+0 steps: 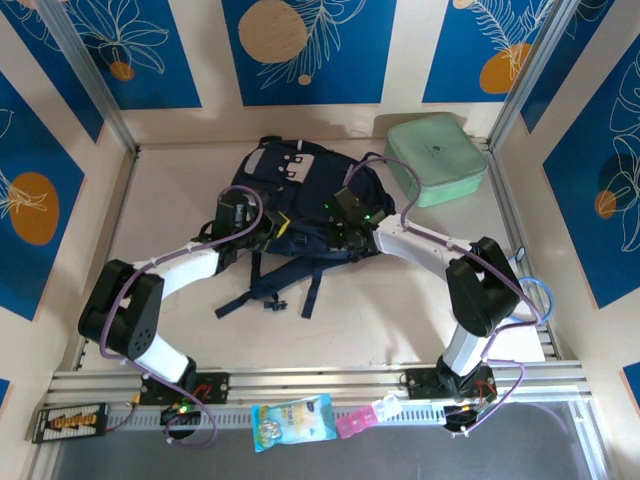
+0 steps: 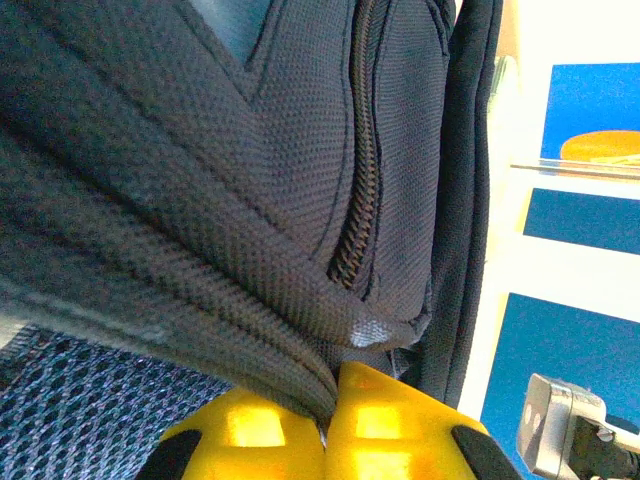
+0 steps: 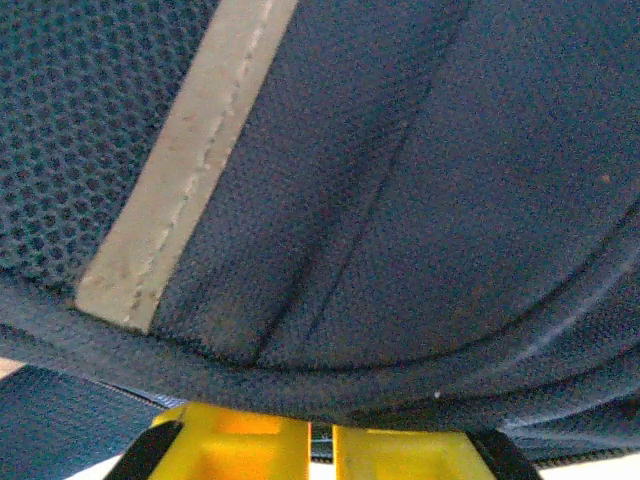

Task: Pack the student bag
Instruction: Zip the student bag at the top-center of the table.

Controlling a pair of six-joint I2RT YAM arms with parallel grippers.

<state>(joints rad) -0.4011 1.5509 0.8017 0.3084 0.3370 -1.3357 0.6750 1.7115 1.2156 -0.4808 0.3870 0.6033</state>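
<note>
Left jaws, right jaws — clenched on one student bag (image 1: 300, 185) — one green case (image 1: 436, 160)

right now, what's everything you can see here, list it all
student bag: 1, dark navy with a pale patch, middle of the table, straps trailing towards the arms
zip case: 1, mint green, far right corner of the table
packet: 1, blue and clear, near rail between the arm bases
small item: 1, pink, just right of the packet
table: 1, pale
left gripper: 1, yellow fingers, shut on a fold of the bag
right gripper: 1, yellow fingers, close together at the bag's edge, tips hidden
</note>
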